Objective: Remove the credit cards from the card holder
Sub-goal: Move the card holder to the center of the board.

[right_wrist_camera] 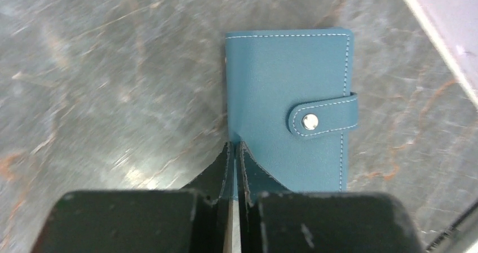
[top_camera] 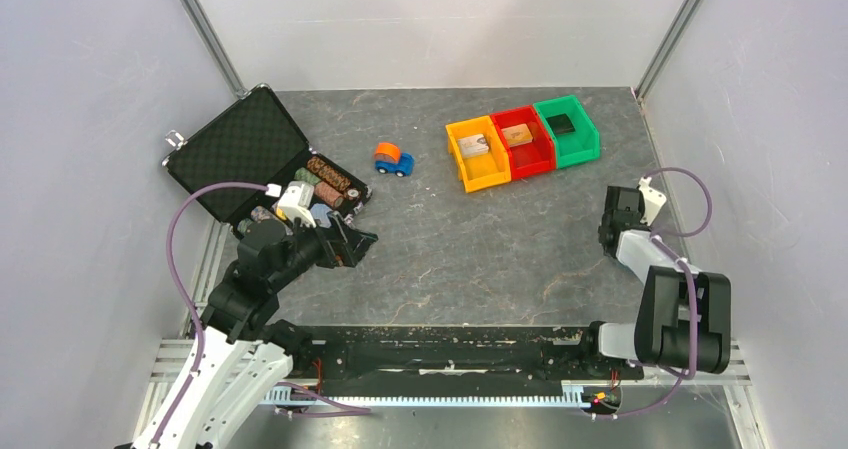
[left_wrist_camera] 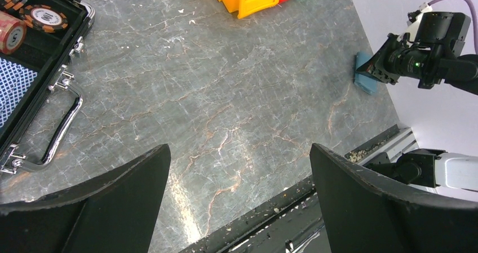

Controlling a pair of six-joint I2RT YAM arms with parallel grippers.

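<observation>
Card holder (right_wrist_camera: 287, 78): flat at the right bench (right_wrist_camera: 113, 67) edge, tab snapped shut.
Right fingers (right_wrist_camera: 222, 174): clenched, possibly nipping its edge.
Left fingers (left_wrist_camera: 124, 202): released, empty.
Progress: no cards out yet.

We count: 1 wallet (right_wrist_camera: 287, 95), 3 bins (top_camera: 535, 166) (1 yellow, 1 red, 1 green), 1 toy car (top_camera: 393, 158), 1 case (top_camera: 235, 144), 2 arms (top_camera: 250, 279).

The middle of the table (top_camera: 480, 259) gives wide passage, bounded by the open poker chip case (top_camera: 235, 144) at the left rear, the toy car (top_camera: 393, 158) and the row of three plastic bins (top_camera: 532, 168) at the rear. At the right, the card holder (right_wrist_camera: 287, 95) lies near the side wall (right_wrist_camera: 451, 16), leaving only a narrow strip on its tab side. The right gripper (right_wrist_camera: 237, 151), fingers pressed together, occupies its near corner.
</observation>
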